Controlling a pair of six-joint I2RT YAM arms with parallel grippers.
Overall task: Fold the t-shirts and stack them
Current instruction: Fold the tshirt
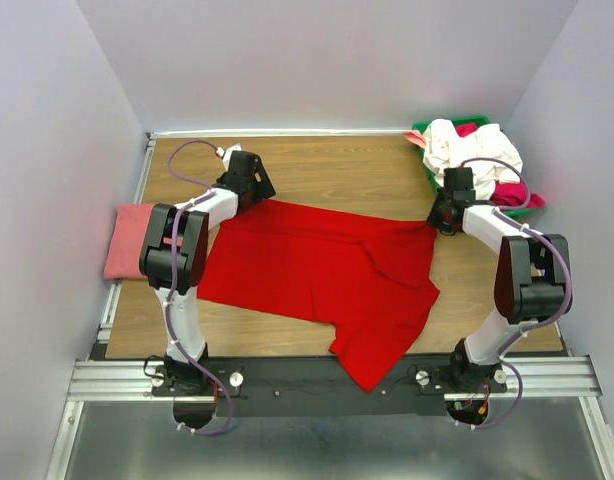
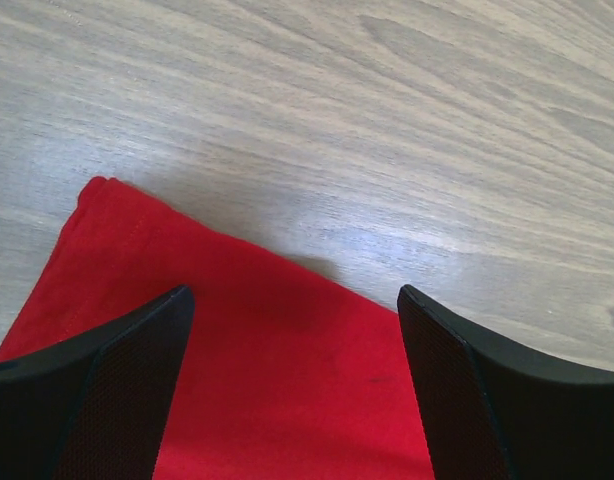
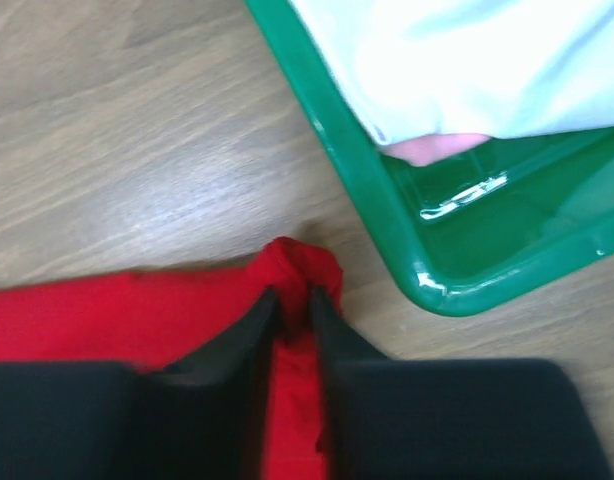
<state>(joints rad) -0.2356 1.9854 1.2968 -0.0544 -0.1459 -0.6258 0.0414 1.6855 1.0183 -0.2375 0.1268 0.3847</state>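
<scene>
Across the desk [image 1: 337,165] lies the red shirt [image 1: 307,265]: right tool [image 3: 295,300] clenched on one corner, left tool [image 2: 295,310] released over another, which I'd grip squarely before folding.

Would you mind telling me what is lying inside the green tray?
A crumpled white t-shirt over magenta cloth fills the green tray; whatever lies beneath them is hidden.

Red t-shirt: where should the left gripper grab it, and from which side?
Take the far-left corner of the red t-shirt, lying flat under the open left gripper. Probably come straight down, one finger past the edge, matching the right gripper's pinch on the opposite corner.
</scene>
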